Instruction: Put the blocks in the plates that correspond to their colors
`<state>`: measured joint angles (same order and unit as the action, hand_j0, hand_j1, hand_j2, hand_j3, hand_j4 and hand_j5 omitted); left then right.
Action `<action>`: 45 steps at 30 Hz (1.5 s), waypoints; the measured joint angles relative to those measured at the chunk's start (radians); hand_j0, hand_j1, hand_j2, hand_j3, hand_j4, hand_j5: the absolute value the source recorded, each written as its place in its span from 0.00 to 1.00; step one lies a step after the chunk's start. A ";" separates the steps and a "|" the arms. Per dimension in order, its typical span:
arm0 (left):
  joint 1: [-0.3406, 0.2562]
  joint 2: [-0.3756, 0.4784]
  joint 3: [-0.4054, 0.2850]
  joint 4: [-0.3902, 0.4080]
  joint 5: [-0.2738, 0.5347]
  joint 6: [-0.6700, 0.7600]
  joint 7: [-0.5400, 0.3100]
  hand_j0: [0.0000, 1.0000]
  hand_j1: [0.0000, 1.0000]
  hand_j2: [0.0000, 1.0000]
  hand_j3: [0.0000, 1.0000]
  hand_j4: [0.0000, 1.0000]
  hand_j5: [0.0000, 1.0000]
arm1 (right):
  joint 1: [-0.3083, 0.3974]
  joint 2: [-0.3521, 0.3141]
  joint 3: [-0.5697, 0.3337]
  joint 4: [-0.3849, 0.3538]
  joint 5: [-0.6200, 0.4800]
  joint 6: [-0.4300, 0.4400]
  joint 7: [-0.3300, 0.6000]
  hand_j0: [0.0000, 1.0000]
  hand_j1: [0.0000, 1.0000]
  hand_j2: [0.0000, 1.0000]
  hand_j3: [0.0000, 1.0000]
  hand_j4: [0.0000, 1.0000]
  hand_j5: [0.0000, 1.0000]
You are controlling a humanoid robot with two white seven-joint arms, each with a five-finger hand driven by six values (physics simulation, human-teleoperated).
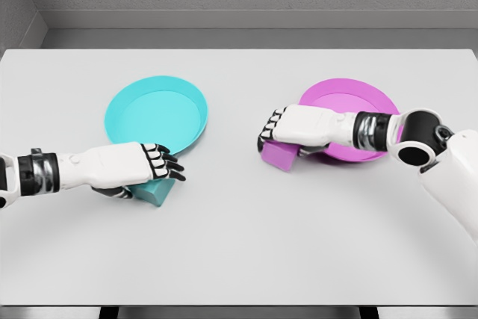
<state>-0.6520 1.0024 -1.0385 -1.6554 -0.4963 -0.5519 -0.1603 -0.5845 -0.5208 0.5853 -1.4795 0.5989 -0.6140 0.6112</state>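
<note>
Left hand (131, 168) sits over the teal block (157, 192), fingers (166, 163) curled down across its top, thumb under the palm; looks like a grasp. Block pokes out below the fingertips, on the table (239, 244), short of the near rim of the teal plate (157, 112). Right hand (299, 128) covers the pink block (279, 155), fingers (267, 126) bent over its far side, gripping it. Block is just under the knuckles, at the left edge of the pink plate (351, 102), still on the table.
</note>
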 measured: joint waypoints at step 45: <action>-0.121 -0.177 0.159 0.234 0.082 -0.060 -0.062 0.57 0.57 0.57 0.57 0.57 0.57 | 0.020 -0.188 -0.508 0.394 -0.266 0.000 0.000 1.00 1.00 1.00 1.00 1.00 1.00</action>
<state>-0.7731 0.8252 -0.8793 -1.4212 -0.4145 -0.6114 -0.2222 -0.5645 -0.7092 0.0774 -1.0854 0.3325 -0.6138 0.6114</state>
